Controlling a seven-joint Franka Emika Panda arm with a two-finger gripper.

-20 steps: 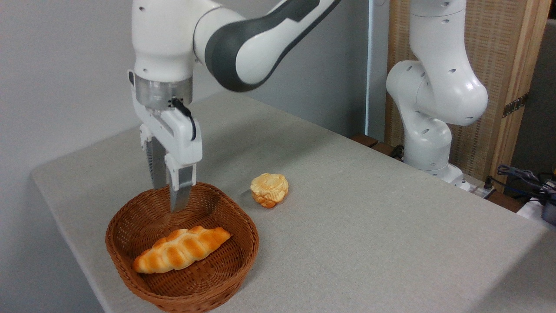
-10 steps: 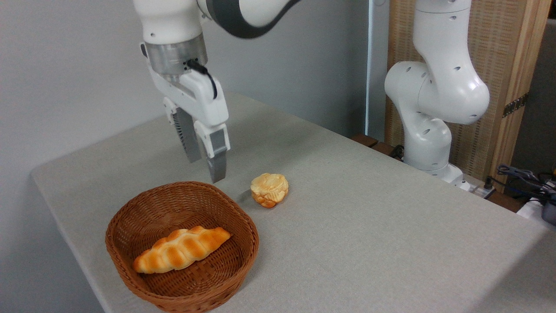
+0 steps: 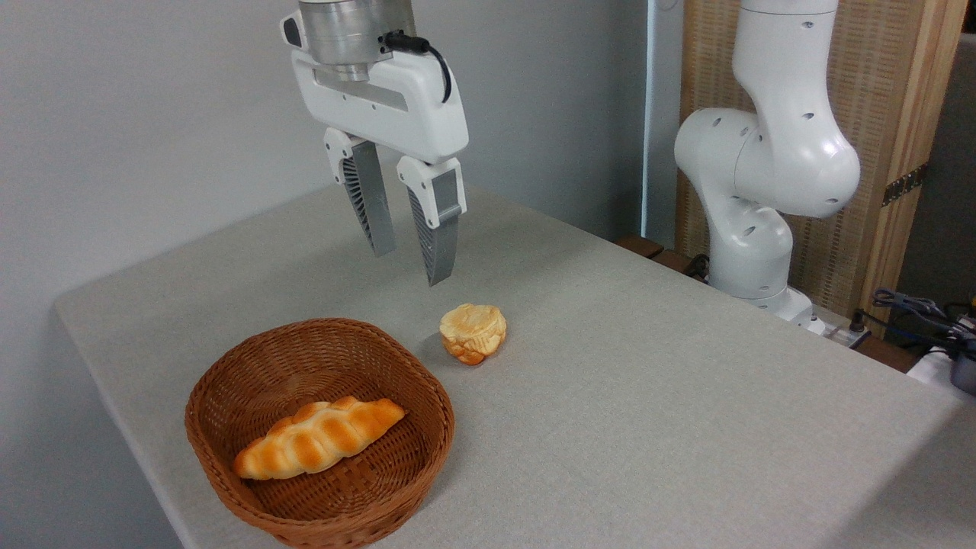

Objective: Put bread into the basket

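Bread, the long braided golden-brown loaf (image 3: 318,437), lies in our oval reddish-brown woven wicker basket (image 3: 229,377) at the lower left. Its long side runs from lower left up to the right. Our white gripper (image 3: 412,263) has lifted away, open and empty, so we think the job is done.

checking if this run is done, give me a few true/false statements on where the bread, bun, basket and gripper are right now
1. The braided bread lies inside the wicker basket. True.
2. The gripper is shut on the bread. False: it is open, empty, raised above the table.
3. The small round bun is in the basket. False: it sits on the table beside it.
4. The basket stands upright. True.
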